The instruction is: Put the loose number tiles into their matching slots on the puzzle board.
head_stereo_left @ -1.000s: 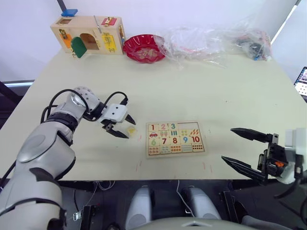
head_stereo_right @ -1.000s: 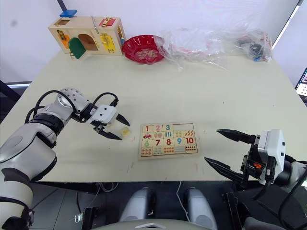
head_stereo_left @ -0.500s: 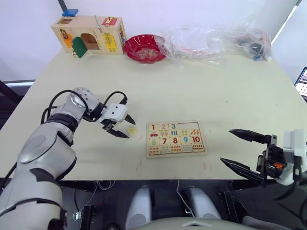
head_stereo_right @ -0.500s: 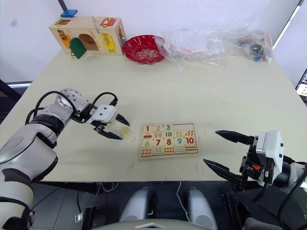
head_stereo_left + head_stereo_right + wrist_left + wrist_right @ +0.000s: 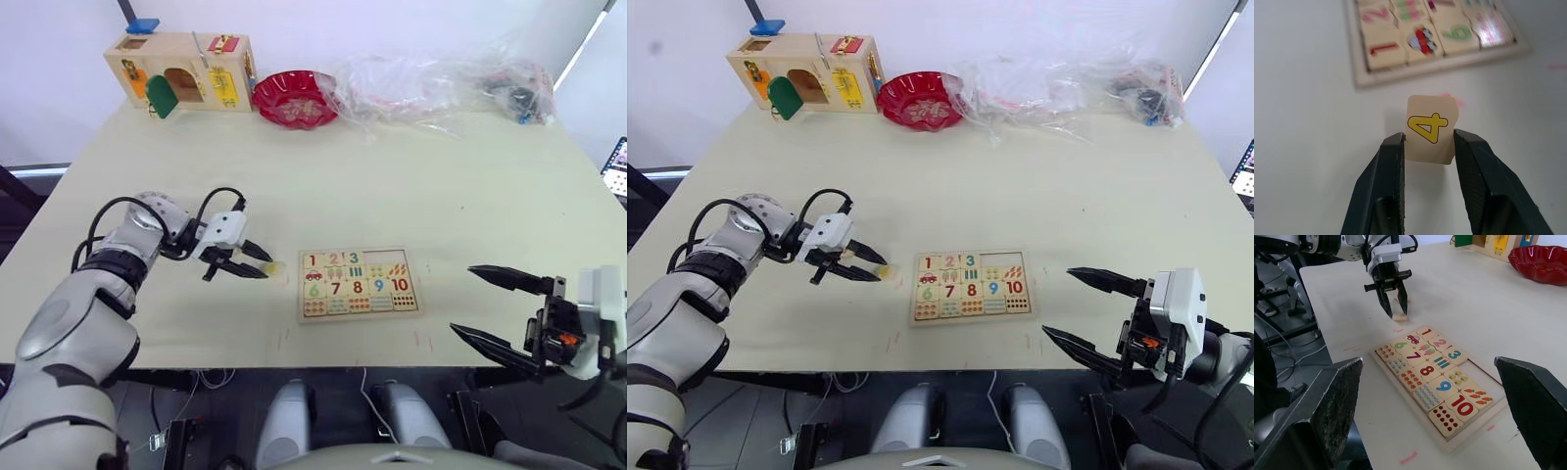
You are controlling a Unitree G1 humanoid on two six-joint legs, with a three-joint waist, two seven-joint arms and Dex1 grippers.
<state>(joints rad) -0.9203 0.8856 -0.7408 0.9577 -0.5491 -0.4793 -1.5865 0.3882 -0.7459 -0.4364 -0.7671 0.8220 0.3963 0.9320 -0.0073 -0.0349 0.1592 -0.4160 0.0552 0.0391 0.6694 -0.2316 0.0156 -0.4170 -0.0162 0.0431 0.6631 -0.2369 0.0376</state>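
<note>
- Puzzle board (image 5: 359, 283) already carries 1, 2 and 3 in its upper row; the two slots (image 5: 385, 265) at that row's far end look unfilled.
- Left gripper (image 5: 1428, 147) pinches the yellow 4 tile (image 5: 1430, 129), just beside the board (on the 1 side).
- Right gripper (image 5: 495, 305), fingers wide, holds nothing, off the board's 10 end.
- Another loose tile, likely the 5, partly hidden behind the left gripper's fingers.

Left gripper (image 5: 257, 267): formerly spread open around the yellow-4 tile (image 5: 1430, 134) lying flat on the table (image 5: 411, 186) just left of the puzzle board (image 5: 359, 284); now its two fingers (image 5: 1386, 191) are closed against opposite edges of that tile. Gripper body now sits further left than before, fingers reaching right toward the board. Tile: formerly flat between the parted fingers, now pinched at the fingertips, numeral facing the wrist camera, lower edge at or just above the tabletop, contact not discernible.
</note>
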